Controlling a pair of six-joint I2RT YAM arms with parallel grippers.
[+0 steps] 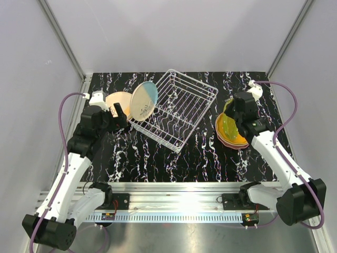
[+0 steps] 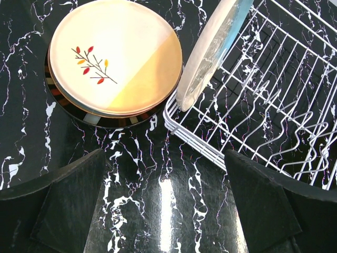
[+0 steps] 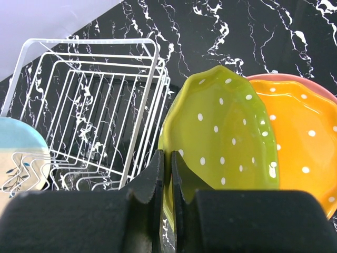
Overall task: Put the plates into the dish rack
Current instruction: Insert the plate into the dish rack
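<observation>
The white wire dish rack [image 1: 181,105] sits skewed mid-table. A cream-blue plate [image 1: 144,100] stands on edge at its left end, also visible in the left wrist view [image 2: 210,50]. Left of the rack lies a peach plate with a sprig motif [image 2: 116,58], on top of a black plate [image 2: 95,118]. My left gripper [image 2: 166,205] hovers open over bare table just in front of that stack. My right gripper [image 3: 168,163] is shut on the rim of a yellow-green dotted plate [image 3: 231,132], tilted up off the orange plate [image 3: 300,142] and the pink one [image 3: 295,81] beneath.
The right-hand plate stack [image 1: 237,141] lies close to the rack's right corner [image 1: 216,92]. The table [image 1: 158,158] is black marble-patterned. White walls stand behind and on both sides, and a metal rail [image 1: 174,200] runs along the near edge.
</observation>
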